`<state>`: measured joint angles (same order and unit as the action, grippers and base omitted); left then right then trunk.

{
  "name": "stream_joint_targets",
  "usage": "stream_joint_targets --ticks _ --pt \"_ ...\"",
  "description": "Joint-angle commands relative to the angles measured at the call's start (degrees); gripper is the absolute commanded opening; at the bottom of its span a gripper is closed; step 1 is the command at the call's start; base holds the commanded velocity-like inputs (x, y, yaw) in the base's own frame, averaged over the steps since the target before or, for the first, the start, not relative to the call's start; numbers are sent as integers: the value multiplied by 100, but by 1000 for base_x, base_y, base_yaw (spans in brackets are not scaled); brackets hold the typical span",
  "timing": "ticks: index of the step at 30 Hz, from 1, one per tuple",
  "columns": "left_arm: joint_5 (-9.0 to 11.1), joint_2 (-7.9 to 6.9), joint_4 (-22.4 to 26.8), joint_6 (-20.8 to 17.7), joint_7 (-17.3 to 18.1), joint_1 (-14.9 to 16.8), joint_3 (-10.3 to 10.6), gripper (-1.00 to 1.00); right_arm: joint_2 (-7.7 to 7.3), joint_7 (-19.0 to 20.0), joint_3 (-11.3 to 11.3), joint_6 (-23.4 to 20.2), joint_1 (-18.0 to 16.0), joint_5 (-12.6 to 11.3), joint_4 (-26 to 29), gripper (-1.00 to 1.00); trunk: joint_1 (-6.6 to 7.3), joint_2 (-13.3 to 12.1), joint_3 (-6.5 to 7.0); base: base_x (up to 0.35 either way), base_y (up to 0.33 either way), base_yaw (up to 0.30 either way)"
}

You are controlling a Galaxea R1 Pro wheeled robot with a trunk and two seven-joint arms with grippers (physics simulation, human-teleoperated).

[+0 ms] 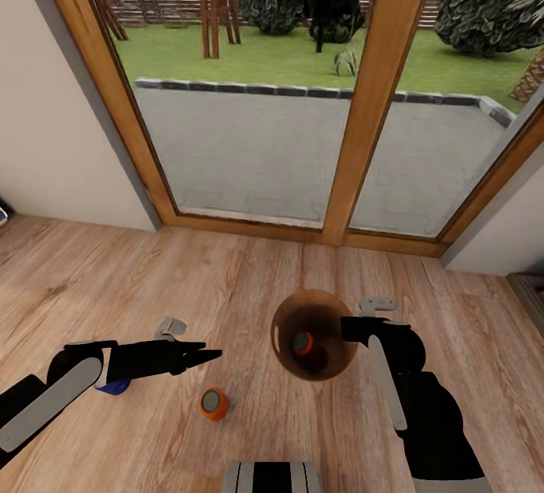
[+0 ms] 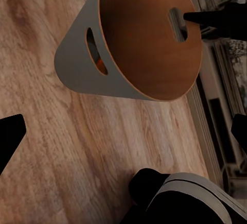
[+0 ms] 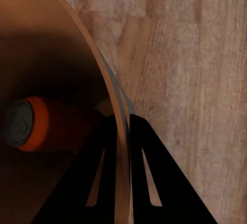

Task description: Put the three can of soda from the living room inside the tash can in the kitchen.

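Free can: a small orange cylindrical soda can with a silvery top stands upright on the warm wood-plank floor, its long axis vertical, top toward the head camera.
Can already binned: a second orange can lies inside the bin; in the right wrist view it rests on its side against the inner wall.
Third can: a dark blue rounded shape peeks from under the left forearm; I judge it to be the blue can, though most of it is hidden.
Bin: the round tapered bin, grey outside and tan wood inside, is held off the floor, mouth tipped toward the head camera; the left wrist view shows its handle slots.
Right tool: its two dark fingers are clamped on the bin's rim, one inside, one outside.
Left tool: points toward the bin, above and just left of the free can; in the head view the fingers show two separate tips, so I can tell that they are apart.
Deciding relation: the free can sits between the two arms, nearer the left tool, just below and beyond its tip, with the bin's mouth close on the can's right.
Likely next move: the left tool drops onto the upright can from above or the side, then carries it a short way right into the bin.
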<state>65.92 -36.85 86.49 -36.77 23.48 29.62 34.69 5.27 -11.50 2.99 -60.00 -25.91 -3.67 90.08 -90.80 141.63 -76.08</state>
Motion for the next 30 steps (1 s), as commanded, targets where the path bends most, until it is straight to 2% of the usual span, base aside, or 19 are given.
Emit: stream_joint_targets --ticks 1,10,15,22,25,30 --pt "0 1 1 11 6 0 4 100 1 25 -1 0 -2 -55 3 -100 1 0 1 0 0 0" --pt "-7 -2 8 45 6 0 -6 100 1 25 -1 0 -2 -55 2 -100 1 0 1 0 0 0" --pt "-18 -15 96 58 7 0 -120 100 -8 7 -9 0 7 88 10 -100 0 1 0 0 0 0" --pt "-40 -19 -41 74 14 0 106 100 -46 16 -9 0 7 239 10 -100 0 1 0 0 0 0" --pt "-111 -111 12 -23 52 -19 203 100 -4 8 -18 1 7 332 10 -100 -1 2 -1 0 0 0" --pt "-87 -117 102 -101 143 -29 234 100 -2 11 -18 33 7 346 10 -100 -1 2 -1 0 0 0"
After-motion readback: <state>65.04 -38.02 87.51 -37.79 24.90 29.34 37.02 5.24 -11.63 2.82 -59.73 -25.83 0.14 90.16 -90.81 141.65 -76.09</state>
